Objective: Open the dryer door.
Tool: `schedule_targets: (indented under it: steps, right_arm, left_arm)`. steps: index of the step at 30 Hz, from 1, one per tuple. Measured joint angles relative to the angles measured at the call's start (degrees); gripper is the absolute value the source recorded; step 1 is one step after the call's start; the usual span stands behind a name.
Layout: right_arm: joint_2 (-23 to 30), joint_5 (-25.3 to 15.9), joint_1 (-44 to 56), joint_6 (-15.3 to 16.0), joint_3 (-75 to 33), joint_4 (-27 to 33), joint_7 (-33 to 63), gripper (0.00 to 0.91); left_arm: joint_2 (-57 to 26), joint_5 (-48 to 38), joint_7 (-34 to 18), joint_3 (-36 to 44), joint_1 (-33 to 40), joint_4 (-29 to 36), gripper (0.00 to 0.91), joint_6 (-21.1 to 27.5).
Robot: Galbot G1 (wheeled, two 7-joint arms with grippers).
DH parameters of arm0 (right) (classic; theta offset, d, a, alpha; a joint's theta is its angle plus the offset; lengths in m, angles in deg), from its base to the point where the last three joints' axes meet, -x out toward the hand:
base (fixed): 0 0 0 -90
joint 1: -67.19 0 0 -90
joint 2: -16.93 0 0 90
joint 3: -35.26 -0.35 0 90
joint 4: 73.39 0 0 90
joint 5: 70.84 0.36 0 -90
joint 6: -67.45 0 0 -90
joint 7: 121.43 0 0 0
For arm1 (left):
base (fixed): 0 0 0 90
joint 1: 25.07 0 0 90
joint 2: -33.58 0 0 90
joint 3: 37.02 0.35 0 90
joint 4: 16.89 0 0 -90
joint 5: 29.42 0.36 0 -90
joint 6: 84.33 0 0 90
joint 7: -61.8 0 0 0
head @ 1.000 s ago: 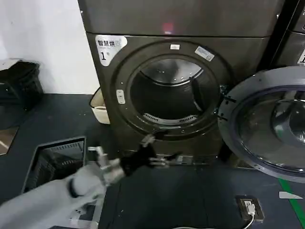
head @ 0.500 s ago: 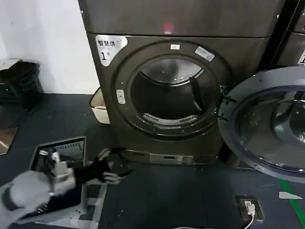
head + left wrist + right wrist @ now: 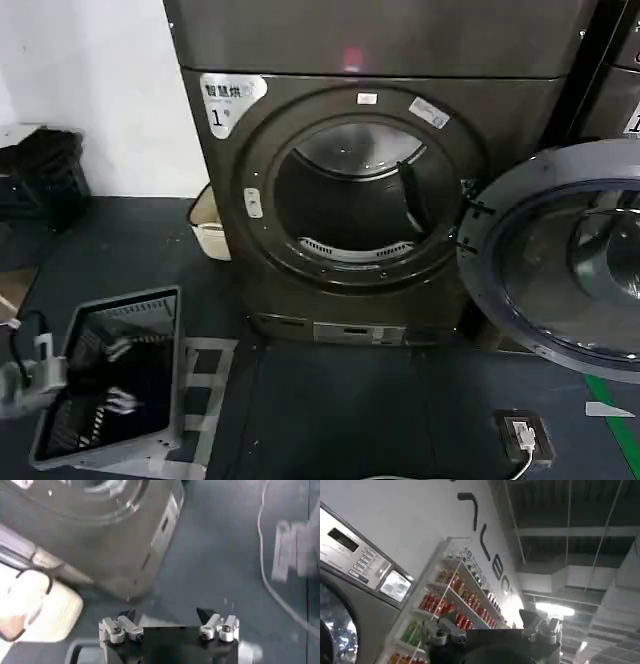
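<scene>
While its fingers [image 3: 119, 629] stood spread apart and empty, the left gripper [image 3: 169, 626] hung over the dark floor [image 3: 220, 555] near the dryer's [image 3: 300, 100] lower front corner. The right gripper [image 3: 492, 630], fingers likewise parted around nothing, pointed up toward a shelf of bottles [image 3: 445, 605]. The dryer door [image 3: 560, 260] was swung wide open at three o'clock of the drum opening [image 3: 350, 205].
</scene>
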Motion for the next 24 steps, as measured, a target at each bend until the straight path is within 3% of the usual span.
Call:
schedule_targets:
  steps: [19,24]
  right_arm:
    - [1.37,1.00,2.08,-0.22,-0.42,-1.16,0.00,0.907]
    - [1.31,1.35,2.04,-0.22,-0.34,-1.16,0.03,0.907]
  left_arm:
    - [-1.45,11.50,5.64,-1.15,0.08,-9.22,0.907,0.80]
    - [-1.28,11.30,5.01,-1.33,0.25,-10.63,0.907,0.79]
